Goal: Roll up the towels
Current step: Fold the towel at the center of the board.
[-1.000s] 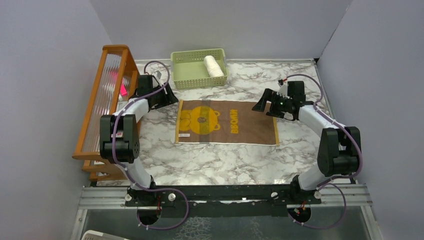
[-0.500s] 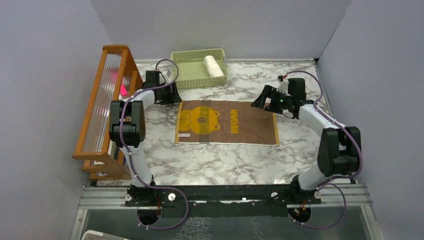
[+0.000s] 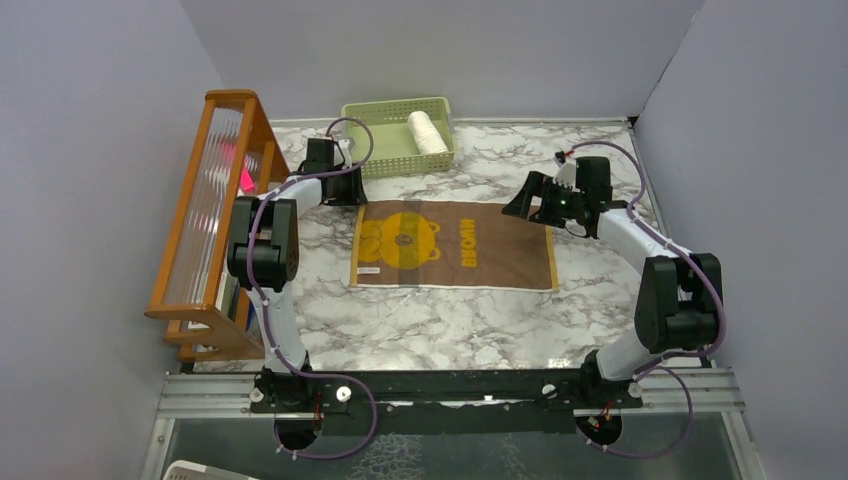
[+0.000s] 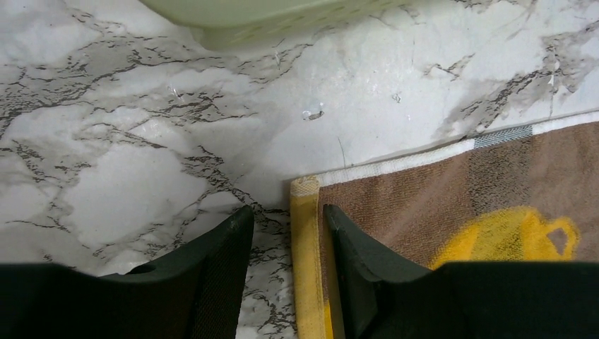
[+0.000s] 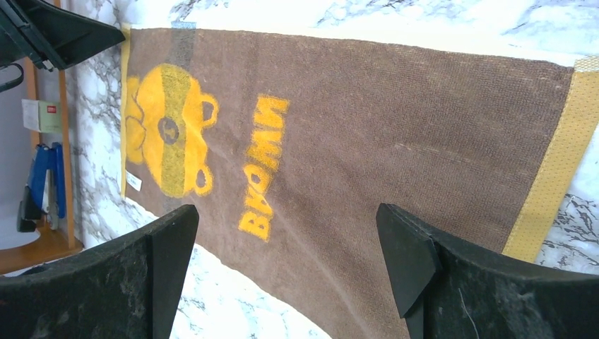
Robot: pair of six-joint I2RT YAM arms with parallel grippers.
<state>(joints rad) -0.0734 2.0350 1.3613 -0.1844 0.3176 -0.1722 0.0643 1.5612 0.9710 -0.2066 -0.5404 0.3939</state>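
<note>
The brown and mustard-yellow towel (image 3: 455, 245) lies flat on the marble table, with a yellow bear print and lettering. It also shows in the right wrist view (image 5: 367, 134). The cream-white towel (image 3: 427, 132) sits rolled in the pale green basket (image 3: 378, 150). My left gripper (image 3: 346, 190) is low at the towel's far left corner, jaws open a little, straddling the yellow hem (image 4: 305, 247). My right gripper (image 3: 522, 205) is wide open and hovers above the towel's far right corner.
A wooden rack (image 3: 215, 200) with a ribbed panel stands along the left wall. The green basket's edge (image 4: 282, 18) lies just beyond the left gripper. Grey walls close in the table on three sides.
My left gripper has swung right and toward the basket, arriving at the towel's far left corner. My right gripper shifted slightly up and back, then held still.
</note>
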